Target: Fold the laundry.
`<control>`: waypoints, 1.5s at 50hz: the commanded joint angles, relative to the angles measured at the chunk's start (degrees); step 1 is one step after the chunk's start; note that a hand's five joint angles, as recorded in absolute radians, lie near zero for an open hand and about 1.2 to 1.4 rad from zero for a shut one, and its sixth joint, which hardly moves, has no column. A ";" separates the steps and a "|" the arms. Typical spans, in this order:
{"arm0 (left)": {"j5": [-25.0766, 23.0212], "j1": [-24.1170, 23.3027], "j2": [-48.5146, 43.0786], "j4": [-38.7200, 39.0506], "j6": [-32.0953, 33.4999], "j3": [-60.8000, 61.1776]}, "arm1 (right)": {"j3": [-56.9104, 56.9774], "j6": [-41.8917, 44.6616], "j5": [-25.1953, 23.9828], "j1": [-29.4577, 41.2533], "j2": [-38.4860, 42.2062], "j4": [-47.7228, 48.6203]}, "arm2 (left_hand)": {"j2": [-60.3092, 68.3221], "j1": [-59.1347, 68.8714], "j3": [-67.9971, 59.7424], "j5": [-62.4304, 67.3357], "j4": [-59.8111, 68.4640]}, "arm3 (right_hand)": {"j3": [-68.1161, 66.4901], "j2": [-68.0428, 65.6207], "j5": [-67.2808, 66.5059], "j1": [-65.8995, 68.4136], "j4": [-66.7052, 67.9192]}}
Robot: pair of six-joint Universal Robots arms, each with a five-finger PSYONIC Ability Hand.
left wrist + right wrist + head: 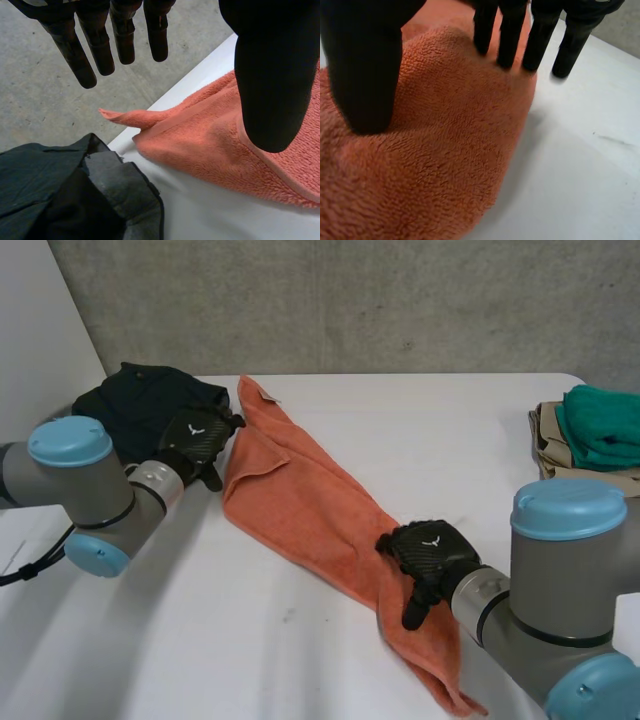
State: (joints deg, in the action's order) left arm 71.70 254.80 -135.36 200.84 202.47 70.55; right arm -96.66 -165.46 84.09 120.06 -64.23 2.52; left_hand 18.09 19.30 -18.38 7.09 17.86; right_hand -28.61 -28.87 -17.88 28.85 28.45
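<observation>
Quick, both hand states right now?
Left hand: open, over the orange terry towel edge, holding nothing.
Right hand: open, fingertips pressing on the same towel.

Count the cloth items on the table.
4: orange towel across the middle, dark garment at far left, teal cloth stacked on a beige cloth at far right; the stack may hide more.

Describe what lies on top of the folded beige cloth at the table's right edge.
A folded teal-green cloth lies on the folded beige cloth, covering most of it. The beige cloth's edges stick out; its covered middle, and anything tucked between them, cannot be seen.
</observation>
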 commanded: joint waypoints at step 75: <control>17.60 -11.60 21.11 6.76 -15.09 27.97 | 25.99 13.04 -1.91 -7.73 12.53 -0.03 | 55.74 54.54 -55.46 56.75 55.98 | -51.39 -51.13 -52.12 51.15 51.55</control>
State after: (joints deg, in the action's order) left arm 89.20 244.76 -111.16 210.97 186.90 90.91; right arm -69.63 -155.86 82.18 112.33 -60.87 12.74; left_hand 68.36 63.64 -68.11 55.00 68.70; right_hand -67.60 -66.62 -55.55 59.60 68.65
